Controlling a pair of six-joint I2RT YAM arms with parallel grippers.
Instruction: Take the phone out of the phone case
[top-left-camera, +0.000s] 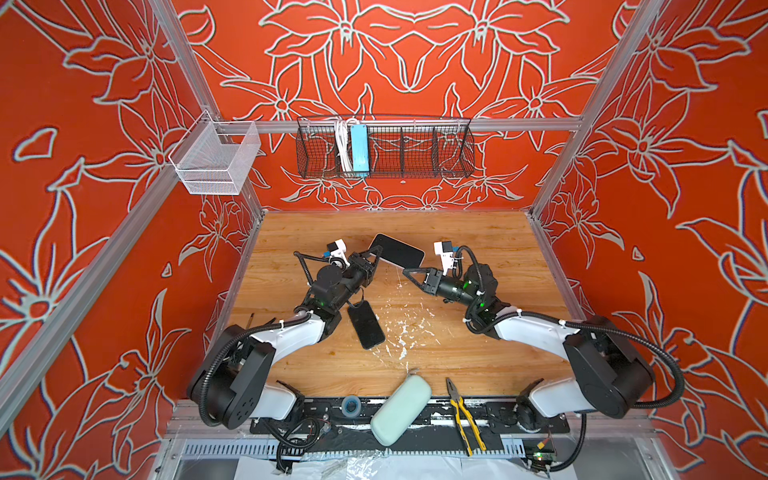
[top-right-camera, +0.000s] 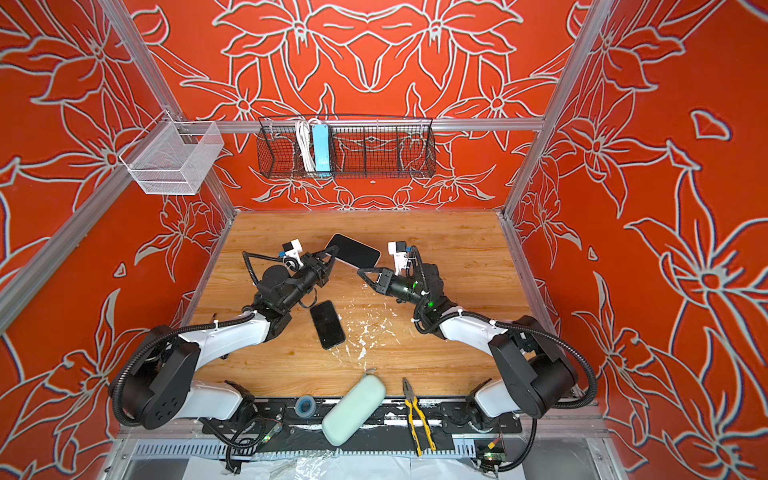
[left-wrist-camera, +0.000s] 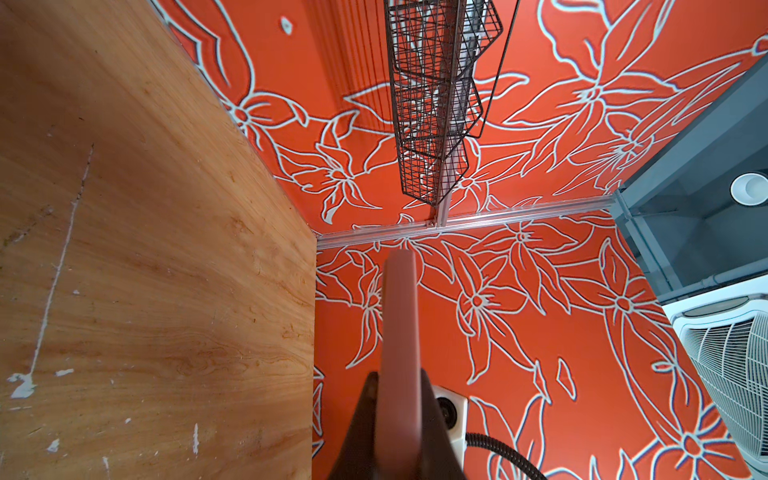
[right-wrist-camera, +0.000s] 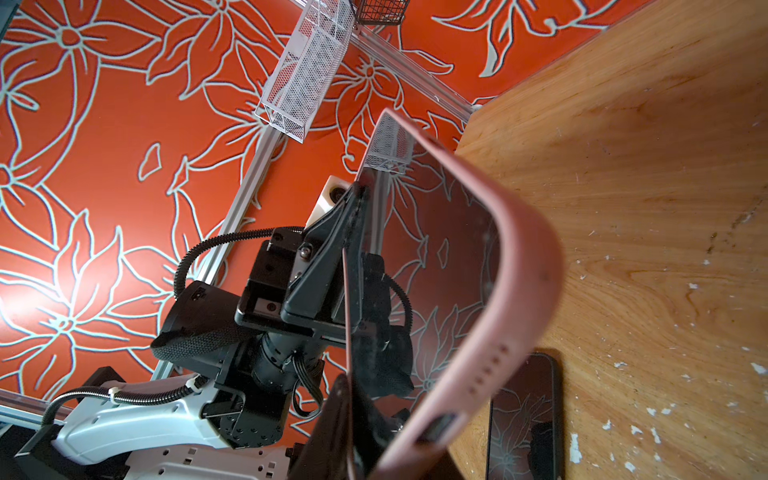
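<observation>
The pink phone case (right-wrist-camera: 523, 257) is being held above the back half of the counter (top-left-camera: 457, 361). The phone (top-left-camera: 399, 250) is sitting inside it, with the glossy screen tilted upward. The case is being gripped at one end by the left fingers (top-left-camera: 372, 253), which are closed on its edge. In the left wrist view its rim is being seen edge-on between them. The right fingers (right-wrist-camera: 328, 436) are being held at the case's opposite corner. Whether they are closed on it cannot be told, since that corner is being cut off at the frame edge of the right wrist view.

A second dark phone (top-left-camera: 365, 325) is lying flat on the counter just beside the left arm, and its far end is being overlapped by that arm in both top views. White flecks (top-left-camera: 401, 332) are lying scattered beside it. A pale green pouch (top-left-camera: 401, 409), yellow-handled pliers (top-left-camera: 465, 415) and a tape roll (top-left-camera: 350, 405) are lying along the front edge, well apart from the case. On the back wall a blue power strip (top-left-camera: 359, 147) is being held in a black wire basket (top-left-camera: 415, 153). A white mesh basket (top-left-camera: 216, 162) is hanging at the left side wall.
</observation>
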